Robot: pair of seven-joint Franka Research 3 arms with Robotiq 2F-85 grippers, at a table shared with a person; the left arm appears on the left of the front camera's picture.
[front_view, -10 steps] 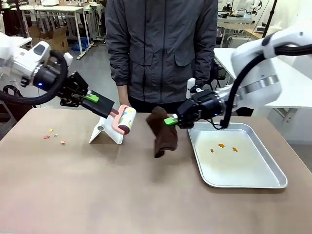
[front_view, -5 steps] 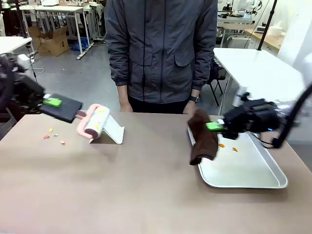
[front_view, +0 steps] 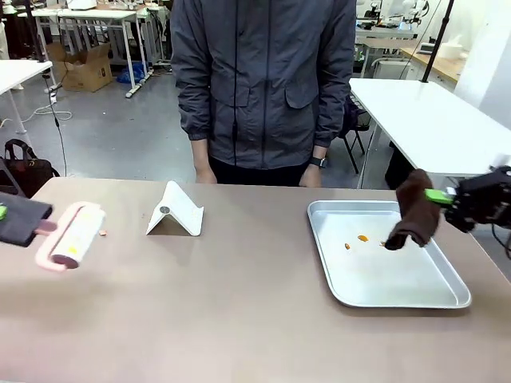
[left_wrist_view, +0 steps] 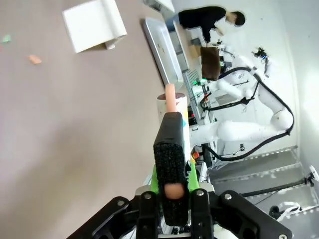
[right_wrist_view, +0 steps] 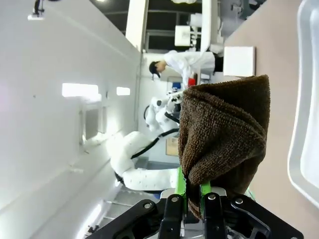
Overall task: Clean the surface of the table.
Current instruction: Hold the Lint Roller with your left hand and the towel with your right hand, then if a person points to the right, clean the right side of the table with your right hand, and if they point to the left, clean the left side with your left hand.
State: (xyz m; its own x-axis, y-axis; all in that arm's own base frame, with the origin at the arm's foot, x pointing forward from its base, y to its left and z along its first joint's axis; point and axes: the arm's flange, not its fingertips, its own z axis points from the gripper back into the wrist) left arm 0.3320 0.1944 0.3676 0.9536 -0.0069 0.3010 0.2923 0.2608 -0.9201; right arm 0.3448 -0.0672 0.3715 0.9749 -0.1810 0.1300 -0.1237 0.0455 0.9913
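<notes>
Both arms have swung outward since half a second ago. The left pincer point(front_view: 24, 221) has carried the lint roller point(front_view: 70, 236) away from the white folded stand point(front_view: 176, 214) to the left edge of the brownish-taupe tabletop point(front_view: 239, 319). The right pincer point(front_view: 440, 197) has taken the brown cloth point(front_view: 415, 211) from the left side of the metal tray point(front_view: 399, 302) across to its right rim.

The left pincer is pinching the black block around the roller's pink handle between its green-tipped fingers, and the roll is tilted well above the tabletop. A small crumb point(front_view: 102, 232) lies on the tabletop. The right pincer is pressed onto a bunched end of the cloth, which hangs over the tray's far right corner. I cannot tell whether its lower end touches the tray.

A few orange bits point(front_view: 363, 238) lie in the tray's far half. The tabletop spreads wide below both pincers and carries the stand and the tray. A person point(front_view: 263, 80) in a dark grey jacket stands at the far side.
</notes>
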